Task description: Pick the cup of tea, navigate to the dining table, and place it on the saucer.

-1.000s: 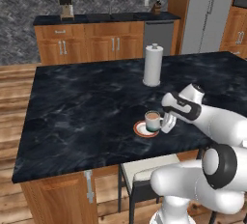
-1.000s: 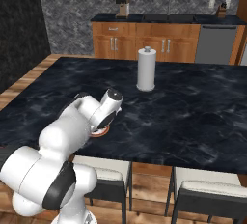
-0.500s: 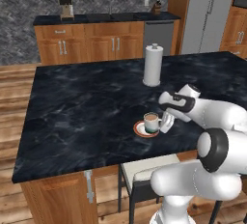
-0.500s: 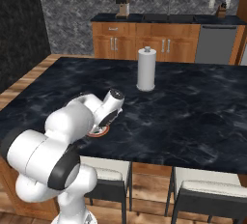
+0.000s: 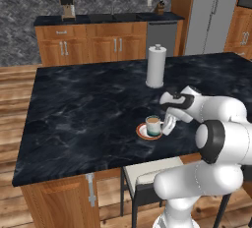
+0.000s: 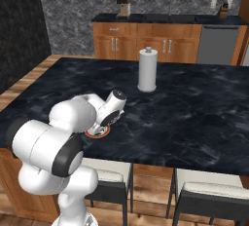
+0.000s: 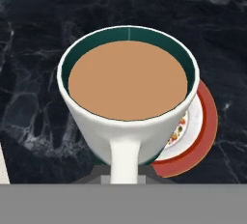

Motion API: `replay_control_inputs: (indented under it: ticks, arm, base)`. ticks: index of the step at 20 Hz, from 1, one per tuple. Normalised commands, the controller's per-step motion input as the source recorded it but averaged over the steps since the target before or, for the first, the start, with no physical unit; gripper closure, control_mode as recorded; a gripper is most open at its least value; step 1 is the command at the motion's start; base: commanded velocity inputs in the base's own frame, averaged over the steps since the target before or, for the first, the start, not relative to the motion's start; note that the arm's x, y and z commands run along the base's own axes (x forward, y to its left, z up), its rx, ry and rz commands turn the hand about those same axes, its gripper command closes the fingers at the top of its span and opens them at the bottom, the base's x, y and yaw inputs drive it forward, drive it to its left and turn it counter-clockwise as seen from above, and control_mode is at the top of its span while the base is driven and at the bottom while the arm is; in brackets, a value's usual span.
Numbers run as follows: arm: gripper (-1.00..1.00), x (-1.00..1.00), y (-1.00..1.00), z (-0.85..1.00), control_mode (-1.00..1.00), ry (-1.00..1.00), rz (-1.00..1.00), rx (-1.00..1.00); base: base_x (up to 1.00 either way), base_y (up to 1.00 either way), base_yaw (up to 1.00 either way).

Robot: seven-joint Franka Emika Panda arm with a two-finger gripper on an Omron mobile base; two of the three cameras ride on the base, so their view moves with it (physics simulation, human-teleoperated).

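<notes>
One black marble dining table [image 5: 88, 104], wood cabinets [image 5: 98, 47] behind, hand [image 5: 166, 125] gripping cup of tea [image 5: 153, 126] on saucer [image 5: 142, 133]

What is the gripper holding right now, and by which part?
The gripper holds the cup by its handle, over the saucer.

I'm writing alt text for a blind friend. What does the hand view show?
A white cup of tea, full of light brown liquid, seen close from above with its handle pointing toward the camera. It sits over a white saucer with an orange-red rim, which peeks out on the right. Both are on the black, white-veined marble dining table.
</notes>
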Motion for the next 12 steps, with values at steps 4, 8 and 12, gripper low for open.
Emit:
replay_control_inputs:
  ticks: [4,8,12]
  arm:
    - [1.00,0.13,0.08,-0.07,-1.00,0.03,0.00,0.00]
    - [1.00,0.14,0.12,-0.05,-1.00,0.02,0.00,0.00]
    - [1.00,0.10,0.13,-0.09,-1.00,0.01,0.00,0.00]
  base:
    - [0.00,0.00,0.00]
    - [0.00,0.00,0.00]
    - [0.00,0.00,0.00]
